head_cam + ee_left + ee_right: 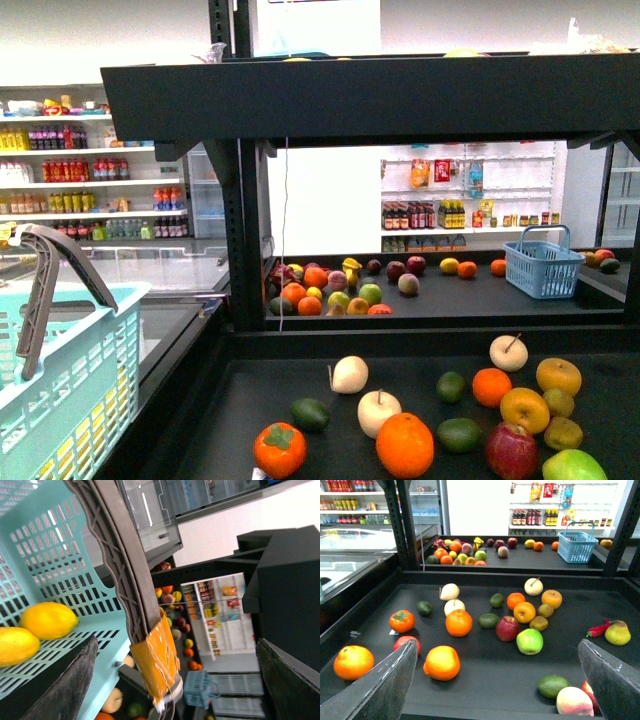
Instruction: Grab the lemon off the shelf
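Left claw is spread, fingers wide apart with the turquoise basket and its dark handle between them; can't tell whether either finger touches the handle. An orange taped band wraps the lower end of the handle. Two lemons lie inside the basket on its slatted floor, touching or nearly so — one partly cut off at the frame edge.

Right claw is also spread, gripping nothing, hovering above the shelf tier. Below it on the dark tier: oranges, a persimmon, a red apple, a green apple, limes, pale round fruits with stems, yellow-orange apples, a pear with a red chili beside it.

Front view — neither claw is visible; basket at far left, a blue basket on the farther rack.
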You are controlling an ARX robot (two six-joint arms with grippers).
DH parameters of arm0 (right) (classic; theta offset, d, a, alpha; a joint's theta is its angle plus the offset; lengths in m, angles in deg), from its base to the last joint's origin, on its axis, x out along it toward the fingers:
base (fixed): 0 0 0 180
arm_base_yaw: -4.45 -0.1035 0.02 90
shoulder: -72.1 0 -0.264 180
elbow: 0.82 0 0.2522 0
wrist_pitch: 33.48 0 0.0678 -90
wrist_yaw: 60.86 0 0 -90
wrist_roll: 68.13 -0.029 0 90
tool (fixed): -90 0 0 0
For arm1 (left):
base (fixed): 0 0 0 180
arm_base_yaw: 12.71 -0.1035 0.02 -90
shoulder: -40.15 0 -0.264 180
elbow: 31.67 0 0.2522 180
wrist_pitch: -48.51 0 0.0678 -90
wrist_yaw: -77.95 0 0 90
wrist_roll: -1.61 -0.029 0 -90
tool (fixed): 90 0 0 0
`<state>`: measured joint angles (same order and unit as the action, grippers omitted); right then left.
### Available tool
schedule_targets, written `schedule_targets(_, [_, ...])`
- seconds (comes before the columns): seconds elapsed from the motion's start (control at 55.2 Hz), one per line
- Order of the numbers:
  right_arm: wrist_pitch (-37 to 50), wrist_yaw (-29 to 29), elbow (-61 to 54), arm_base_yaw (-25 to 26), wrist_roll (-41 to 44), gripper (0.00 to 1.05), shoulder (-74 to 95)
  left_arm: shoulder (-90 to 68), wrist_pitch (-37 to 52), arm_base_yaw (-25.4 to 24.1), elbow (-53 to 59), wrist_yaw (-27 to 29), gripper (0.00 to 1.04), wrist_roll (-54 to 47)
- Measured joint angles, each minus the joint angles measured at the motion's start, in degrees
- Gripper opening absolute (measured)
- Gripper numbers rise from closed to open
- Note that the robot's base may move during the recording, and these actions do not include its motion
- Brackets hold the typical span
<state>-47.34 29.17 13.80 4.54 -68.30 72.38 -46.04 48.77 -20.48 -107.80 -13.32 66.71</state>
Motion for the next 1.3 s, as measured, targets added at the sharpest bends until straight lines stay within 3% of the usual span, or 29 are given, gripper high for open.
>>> schedule_targets(0.109, [0.0,0.0,0.0,0.0,0.0,0.97,0.0,8.46,-5.73,5.92,1.29,5.03,0.97,-18.71])
schedule_targets(0.38, [0.0,-0.02,0.0,0.0,0.0,0.97,0.0,26.73,-7.26,22.91,15.28,13.57,0.97,-57.29])
schedule_targets(0.543, [0.0,-0.04,0.0,0.0,0.0,0.97,0.0,40.02,-3.52,32.46,27.43,24.72,0.97,-62.66])
schedule_targets(0.634, [0.0,0.02,0.0,0.0,0.0,0.97,0.0,47.76,-2.51,35.23,35.08,28.33,0.81,-63.84])
schedule_targets(0.706, [0.0,-0.04,0.0,0.0,0.0,0.97,0.0,54.8,-2.75,34.73,42.25,27.67,0.67,-64.06])
schedule_targets(0.761, [0.0,-0.02,0.0,0.0,0.0,0.97,0.0,59.56,-2.93,31.63,47.06,23.87,0.51,-64.26])
schedule_targets(1.014, [0.0,-0.02,0.0,0.0,0.0,0.97,0.0,67.28,-3.96,21.49,53.44,14.23,0.02,-64.37])
schedule_targets(1.213, [0.0,-0.02,0.0,0.0,0.0,0.97,0.0,71.38,-5.05,16.37,56.39,9.42,0.02,-64.52])
schedule_targets(1.304, [0.0,0.02,0.0,0.0,0.02,0.97,0.0,73.33,-5.92,10.6,57.48,2.38,0.02,-64.61])
